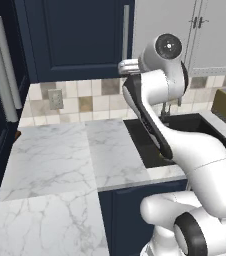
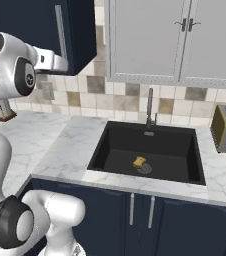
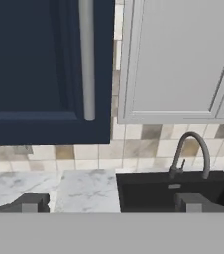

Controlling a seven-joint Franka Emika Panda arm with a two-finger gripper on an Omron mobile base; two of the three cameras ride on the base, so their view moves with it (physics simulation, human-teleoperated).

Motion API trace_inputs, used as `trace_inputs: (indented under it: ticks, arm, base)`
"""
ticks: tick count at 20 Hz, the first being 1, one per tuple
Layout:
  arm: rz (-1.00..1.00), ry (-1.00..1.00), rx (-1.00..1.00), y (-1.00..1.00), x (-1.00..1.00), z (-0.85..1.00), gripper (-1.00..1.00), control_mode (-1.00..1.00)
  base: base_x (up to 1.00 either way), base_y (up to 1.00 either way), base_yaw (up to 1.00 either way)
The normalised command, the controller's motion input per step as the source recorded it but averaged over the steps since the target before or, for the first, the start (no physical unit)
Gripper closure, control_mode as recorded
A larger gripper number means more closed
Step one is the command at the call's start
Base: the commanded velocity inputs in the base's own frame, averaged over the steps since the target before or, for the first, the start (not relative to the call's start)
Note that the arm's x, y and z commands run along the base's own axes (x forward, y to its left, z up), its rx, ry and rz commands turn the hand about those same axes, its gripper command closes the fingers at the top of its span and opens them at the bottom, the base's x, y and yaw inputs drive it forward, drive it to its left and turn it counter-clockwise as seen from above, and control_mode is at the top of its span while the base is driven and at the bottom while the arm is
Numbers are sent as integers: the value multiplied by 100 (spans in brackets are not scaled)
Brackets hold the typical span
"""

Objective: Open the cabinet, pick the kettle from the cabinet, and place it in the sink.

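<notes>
cabinet (image 3: pixel 39 69): door shut
gripper (image 3: pixel 109 202): wide open, holding nothing
sink (image 2: pixel 150 155): maybe a sponge (image 2: pixel 139 161) inside

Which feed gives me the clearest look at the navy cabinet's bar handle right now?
The hand view: the handle hangs close and unobstructed on the closed cabinet, above the open gripper. The left base view shows it small beside the arm; the right base view shows it at a steep angle.
</notes>
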Motion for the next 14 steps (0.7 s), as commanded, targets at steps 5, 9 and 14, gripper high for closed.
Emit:
trace_inputs:
  ticks: [5,9,14]
  arm:
    - [0,0,6,0,28,23,-100,-100]
    - [0,0,9,0,28,24,-100,-100]
    - [0,0,6,0,30,22,-100,-100]
  base:
    - [0,0,0]
    - [0,0,0]
    - [0,0,0]
